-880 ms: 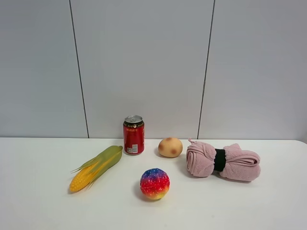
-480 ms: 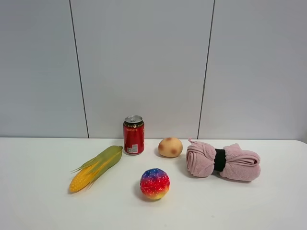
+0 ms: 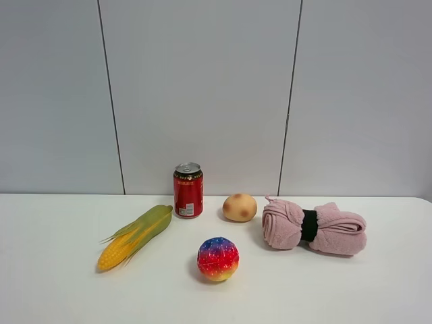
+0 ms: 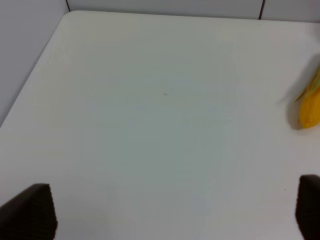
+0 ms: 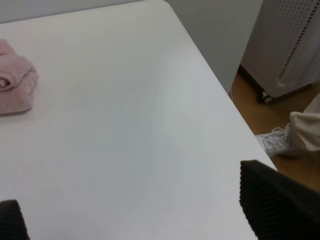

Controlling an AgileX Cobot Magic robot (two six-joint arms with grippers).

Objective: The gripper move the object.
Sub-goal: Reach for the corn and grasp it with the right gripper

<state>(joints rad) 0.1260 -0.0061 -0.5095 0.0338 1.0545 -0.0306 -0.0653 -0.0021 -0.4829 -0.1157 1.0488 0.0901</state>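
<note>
The toy corn cob [image 3: 135, 236], yellow kernels half wrapped in green husk, lies slantwise on the white table [image 3: 61, 290], left of the red can [image 3: 188, 190]. Its yellow tip shows at the edge of the left wrist view [image 4: 310, 107]. My left gripper [image 4: 170, 212] is open and empty, its dark fingertips [image 4: 30, 210] wide apart over bare table, well away from the corn. My right gripper [image 5: 140, 212] is open and empty near the table's right edge. Neither gripper shows in the exterior high view.
A tan potato [image 3: 239, 207], a rainbow ball [image 3: 217, 258] and a rolled pink towel [image 3: 314, 227] lie right of the can. The towel's end shows in the right wrist view [image 5: 15, 82]. Floor and a white appliance [image 5: 290, 45] lie beyond the table's right edge.
</note>
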